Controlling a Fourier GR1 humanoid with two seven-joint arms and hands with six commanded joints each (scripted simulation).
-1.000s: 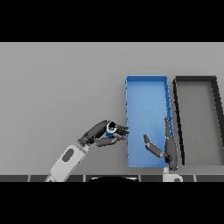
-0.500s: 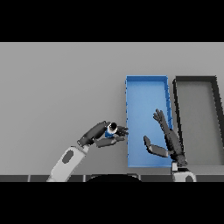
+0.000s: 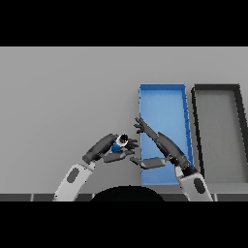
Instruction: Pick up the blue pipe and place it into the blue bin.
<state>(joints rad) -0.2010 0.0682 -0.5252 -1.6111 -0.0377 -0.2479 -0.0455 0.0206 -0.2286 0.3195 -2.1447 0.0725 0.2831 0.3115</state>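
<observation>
left hand (image 3: 104, 150) pinching blue pipe (image 3: 120, 143) just at 9 o'clock of blue bin (image 3: 162, 94), right hand (image 3: 157, 145) spread over bin's near end, could knock pipe loose or block the drop onto counter (image 3: 63, 97).

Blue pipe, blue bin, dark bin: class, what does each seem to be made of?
Blue pipe: probably plastic, blue with a white band around its dark hollow end; held by the left robot hand.
Blue bin: likely moulded plastic, matte, flat even colour, thin walls.
Dark bin: same shape, likely plastic; metal can't be ruled out.
</observation>
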